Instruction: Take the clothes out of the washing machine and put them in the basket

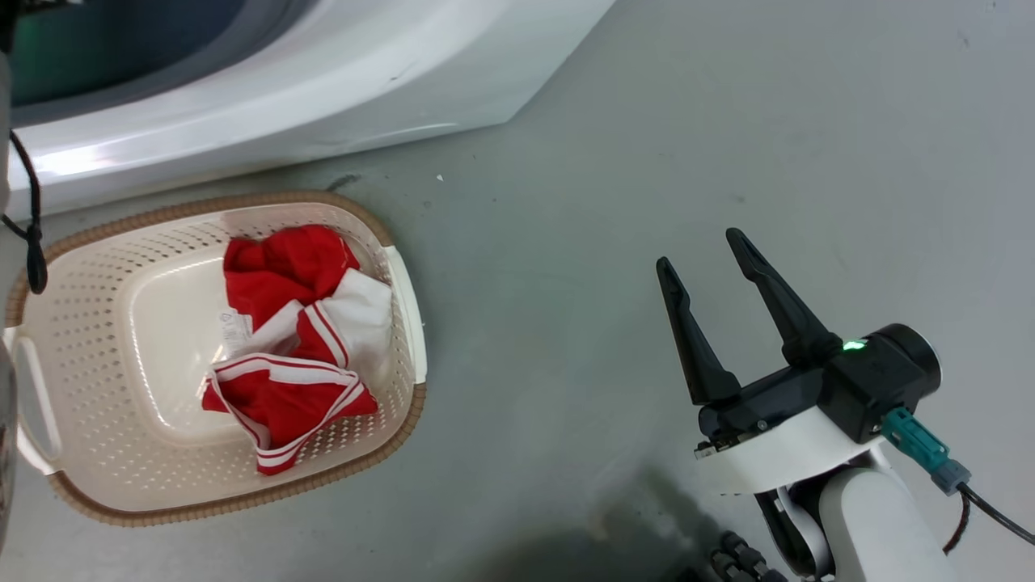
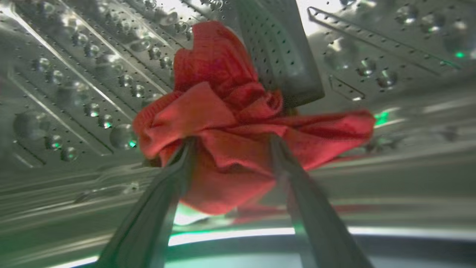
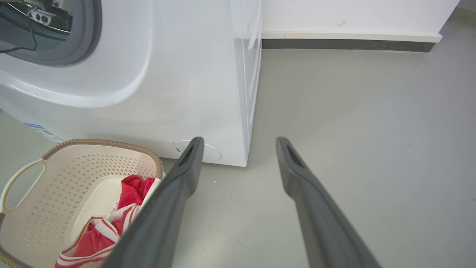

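My left gripper [image 2: 230, 143] is inside the washing machine's steel drum [image 2: 67, 85]. It stands open, its two fingers straddling a bunched red garment [image 2: 223, 123] with their tips pressed into the cloth. The grey drum paddle [image 2: 282, 56] rises behind the garment. On the floor before the washing machine [image 1: 283, 105] stands the cream basket [image 1: 242, 199], holding red clothes with white stripes [image 1: 291, 339]. My right gripper [image 1: 699, 249] hovers open over bare floor to the basket's right, holding nothing. The right wrist view shows that gripper [image 3: 240, 139], the basket [image 3: 100, 142], the clothes [image 3: 130, 190] and the machine's front [image 3: 186, 74].
The grey floor [image 1: 728, 121] stretches right of the machine and basket. A white wall with a dark skirting strip [image 3: 346, 44] runs behind. A black cable [image 1: 32, 234] hangs at the far left over the basket's edge.
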Available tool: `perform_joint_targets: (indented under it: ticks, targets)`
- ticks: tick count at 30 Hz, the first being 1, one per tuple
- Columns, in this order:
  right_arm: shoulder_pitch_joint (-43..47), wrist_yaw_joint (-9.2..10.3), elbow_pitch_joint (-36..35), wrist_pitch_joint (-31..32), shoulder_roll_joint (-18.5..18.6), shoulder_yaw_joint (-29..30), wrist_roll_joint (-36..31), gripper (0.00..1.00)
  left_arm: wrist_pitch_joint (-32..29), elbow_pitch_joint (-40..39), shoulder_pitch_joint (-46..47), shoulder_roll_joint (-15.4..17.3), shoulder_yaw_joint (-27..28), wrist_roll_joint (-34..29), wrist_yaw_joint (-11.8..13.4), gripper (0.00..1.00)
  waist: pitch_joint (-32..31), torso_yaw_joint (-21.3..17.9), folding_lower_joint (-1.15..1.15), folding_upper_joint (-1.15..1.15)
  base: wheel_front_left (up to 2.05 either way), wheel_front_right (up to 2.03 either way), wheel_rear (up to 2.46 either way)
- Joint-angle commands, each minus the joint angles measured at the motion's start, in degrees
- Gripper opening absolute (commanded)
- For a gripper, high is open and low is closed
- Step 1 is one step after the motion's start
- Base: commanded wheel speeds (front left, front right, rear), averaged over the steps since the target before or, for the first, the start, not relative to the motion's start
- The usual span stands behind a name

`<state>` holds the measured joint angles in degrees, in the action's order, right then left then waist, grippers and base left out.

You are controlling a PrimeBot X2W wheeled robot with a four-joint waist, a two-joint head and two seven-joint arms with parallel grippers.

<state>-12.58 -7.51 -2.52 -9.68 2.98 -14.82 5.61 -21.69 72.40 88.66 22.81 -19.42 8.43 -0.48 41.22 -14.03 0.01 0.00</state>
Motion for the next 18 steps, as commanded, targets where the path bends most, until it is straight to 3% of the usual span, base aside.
perform_joint_targets:
  ticks: [1, 6, 7, 8, 9, 18]
  targets:
    - [-0.81, 0.04, 0.19, -0.51, -0.19, -0.18, 0.59, 1.0, -1.33, 0.21, 1.06, 0.09, -0.16, -0.04, 0.21, 1.0, 1.22, -0.76, -0.01, 0.0, 0.0, 0.0, 0.0]
    - [-1.71, 0.04, 0.95, -1.03, -0.18, -0.26, 0.73, 1.0, -6.01, 0.62, 1.6, 0.28, -0.84, -0.08, 1.22, 1.0, 2.34, -0.72, -0.01, 0.0, 0.0, 0.0, 0.0]
    - [-1.87, 0.04, 1.02, -1.04, -0.18, -0.29, 0.77, 1.0, -6.44, 0.55, 1.59, 0.23, -0.73, 0.21, 1.56, 0.68, 2.47, -0.67, -0.01, 0.0, 0.0, 0.0, 0.0]
    - [-2.0, 0.04, 1.07, -0.99, -0.18, -0.27, 0.77, 1.0, -6.87, 0.55, 1.42, 0.16, -0.63, 0.33, 1.81, 0.27, 2.56, -0.59, -0.01, 0.0, 0.0, 0.0, 0.0]
    - [-2.0, 0.04, 1.07, -1.03, -0.18, -0.22, 0.84, 1.0, -6.63, 0.2, 1.28, 0.24, -0.63, 0.4, 2.18, 0.0, 2.59, -0.51, -0.01, 0.0, 0.0, 0.0, 0.0]
    - [-2.48, 0.04, 1.25, -0.98, -0.18, 0.29, 0.64, 1.0, 1.97, -6.51, -1.08, 0.82, -0.09, 1.0, 7.39, 0.0, 1.45, 0.62, -0.01, 0.0, 0.0, 0.0, 0.0]
